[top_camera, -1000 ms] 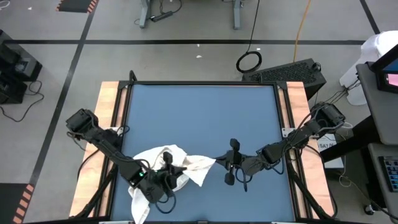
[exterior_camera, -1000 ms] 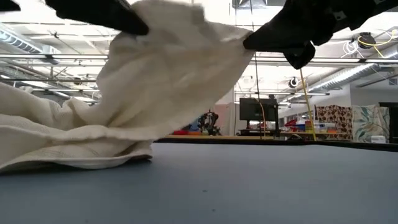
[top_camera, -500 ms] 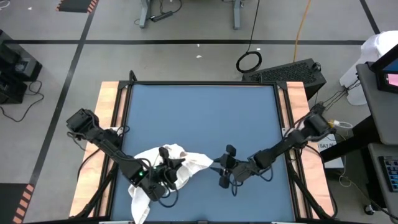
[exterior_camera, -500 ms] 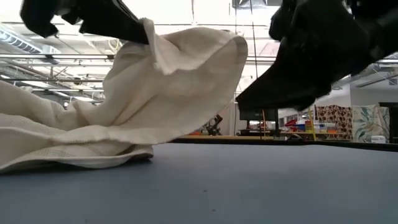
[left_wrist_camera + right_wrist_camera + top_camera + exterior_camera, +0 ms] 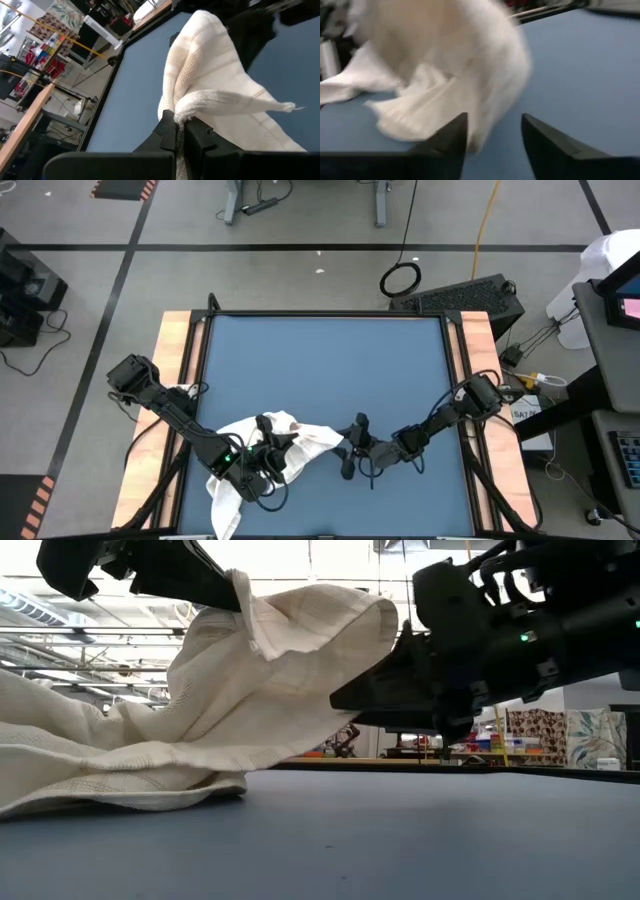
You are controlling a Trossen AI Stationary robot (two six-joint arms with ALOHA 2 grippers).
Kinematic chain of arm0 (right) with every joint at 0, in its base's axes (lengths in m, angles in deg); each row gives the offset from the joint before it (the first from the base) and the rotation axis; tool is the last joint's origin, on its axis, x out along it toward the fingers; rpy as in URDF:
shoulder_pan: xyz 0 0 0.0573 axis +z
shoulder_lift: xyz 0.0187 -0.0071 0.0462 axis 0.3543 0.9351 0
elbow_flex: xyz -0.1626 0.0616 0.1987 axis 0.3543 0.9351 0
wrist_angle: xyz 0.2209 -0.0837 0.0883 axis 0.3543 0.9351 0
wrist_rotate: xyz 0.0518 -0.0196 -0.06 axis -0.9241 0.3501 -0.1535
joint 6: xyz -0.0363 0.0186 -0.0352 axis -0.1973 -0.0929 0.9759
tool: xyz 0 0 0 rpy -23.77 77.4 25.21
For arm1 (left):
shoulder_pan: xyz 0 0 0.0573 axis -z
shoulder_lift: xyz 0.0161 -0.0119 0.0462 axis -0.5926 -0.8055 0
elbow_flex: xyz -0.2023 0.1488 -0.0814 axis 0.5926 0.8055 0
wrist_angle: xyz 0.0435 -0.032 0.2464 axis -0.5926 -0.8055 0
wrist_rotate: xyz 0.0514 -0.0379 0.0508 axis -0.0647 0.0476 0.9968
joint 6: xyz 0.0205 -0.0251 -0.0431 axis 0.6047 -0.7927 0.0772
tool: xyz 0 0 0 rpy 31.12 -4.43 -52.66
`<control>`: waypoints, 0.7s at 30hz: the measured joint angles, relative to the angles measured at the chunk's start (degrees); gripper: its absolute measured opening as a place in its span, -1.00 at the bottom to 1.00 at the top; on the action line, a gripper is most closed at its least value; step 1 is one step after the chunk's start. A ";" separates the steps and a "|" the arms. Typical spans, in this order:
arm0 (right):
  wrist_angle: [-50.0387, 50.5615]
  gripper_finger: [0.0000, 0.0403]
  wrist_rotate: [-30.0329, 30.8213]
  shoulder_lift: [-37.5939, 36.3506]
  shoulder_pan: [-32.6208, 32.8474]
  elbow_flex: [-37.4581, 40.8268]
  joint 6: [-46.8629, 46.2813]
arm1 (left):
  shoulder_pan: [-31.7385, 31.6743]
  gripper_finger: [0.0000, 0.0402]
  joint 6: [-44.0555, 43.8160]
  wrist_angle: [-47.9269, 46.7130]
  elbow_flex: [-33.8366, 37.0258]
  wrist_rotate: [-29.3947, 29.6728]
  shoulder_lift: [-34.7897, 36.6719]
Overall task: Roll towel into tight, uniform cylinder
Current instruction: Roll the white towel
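The white towel (image 5: pixel 285 448) lies crumpled at the near left of the blue mat (image 5: pixel 320 370); its lower folds (image 5: pixel 110 780) rest on the mat. My left gripper (image 5: pixel 272 452) is shut on a raised part of it, also seen in the low view (image 5: pixel 215 590). My right gripper (image 5: pixel 350 448) is open just right of the towel's right end (image 5: pixel 335 442), low over the mat. In the right wrist view its fingers (image 5: pixel 452 140) stand either side of the towel (image 5: pixel 450 75). My left gripper pinches a thin bit of the towel (image 5: pixel 186 112) between its two fingers. That bit is lifted clear of the mat, and the cloth drapes slack from it down to the mat (image 5: pixel 250 700). My right gripper: I cannot tell whether it touches the towel.
The towel's near-left end (image 5: pixel 225 510) reaches the table's near edge. Wooden strips (image 5: pixel 175 380) border the mat on both sides. The far half of the mat is bare blue.
My right gripper has gone toward the table's left and down, up to the towel's right end, and has opened. The towel's right part has drawn in toward my left gripper, and its raised part now droops in a slack fold.
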 joint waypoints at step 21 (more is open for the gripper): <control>50.30 -0.91 4.66 -34.69 0.95 0.00 0.98 | 1.17 -0.95 -4.22 -0.81 0.11 -9.36 0.02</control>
